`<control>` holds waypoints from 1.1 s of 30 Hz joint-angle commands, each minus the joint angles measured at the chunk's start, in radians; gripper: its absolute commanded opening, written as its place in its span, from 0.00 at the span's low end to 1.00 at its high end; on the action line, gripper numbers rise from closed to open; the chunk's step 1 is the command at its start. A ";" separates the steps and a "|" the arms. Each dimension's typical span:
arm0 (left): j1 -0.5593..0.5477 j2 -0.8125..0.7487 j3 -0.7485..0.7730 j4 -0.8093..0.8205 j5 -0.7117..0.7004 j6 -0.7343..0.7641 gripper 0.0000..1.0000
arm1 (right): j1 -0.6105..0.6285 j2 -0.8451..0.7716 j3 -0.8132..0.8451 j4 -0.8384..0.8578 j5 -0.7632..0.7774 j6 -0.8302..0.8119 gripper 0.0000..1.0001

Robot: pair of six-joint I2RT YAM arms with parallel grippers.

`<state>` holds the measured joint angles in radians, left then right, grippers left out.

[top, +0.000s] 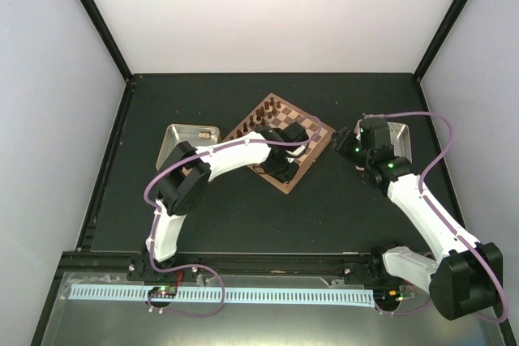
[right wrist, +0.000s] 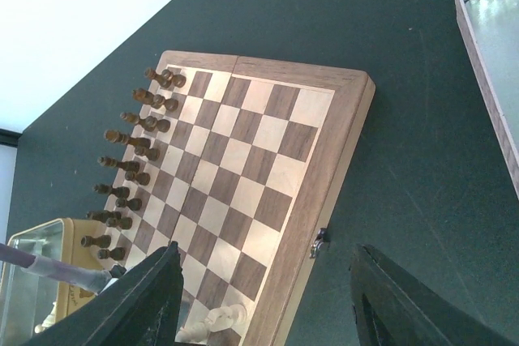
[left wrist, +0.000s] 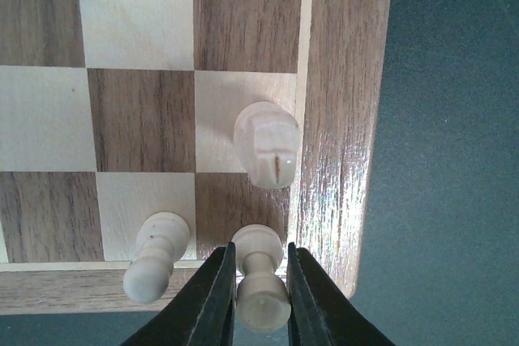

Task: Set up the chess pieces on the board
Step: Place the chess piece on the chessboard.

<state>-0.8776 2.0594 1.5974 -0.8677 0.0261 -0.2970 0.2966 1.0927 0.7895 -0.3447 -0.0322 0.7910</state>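
While the left gripper point(left wrist: 259, 253) straddles a pale piece point(left wrist: 261, 289) on the corner square of the board point(left wrist: 340, 79), its fingers point(left wrist: 215, 301) hug the piece on both sides. Can't tell if they pinch it or sit a hair loose. The piece stands upright, likely so it seats cleanly in the pale back row. A pale neighbour point(left wrist: 156, 261) stands one square over, so a straight-up exit looks safest. Dark pieces point(right wrist: 130, 147) line the far edge. The right gripper point(right wrist: 268, 250) hangs spread and empty beside the board, probably parked clear.
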 commanded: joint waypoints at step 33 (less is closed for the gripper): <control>-0.001 0.017 0.054 0.013 -0.021 -0.011 0.13 | -0.007 -0.040 -0.026 0.018 -0.003 0.006 0.56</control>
<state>-0.8776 2.0598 1.6081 -0.8654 0.0238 -0.3042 0.2958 1.0683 0.7734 -0.3439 -0.0364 0.7918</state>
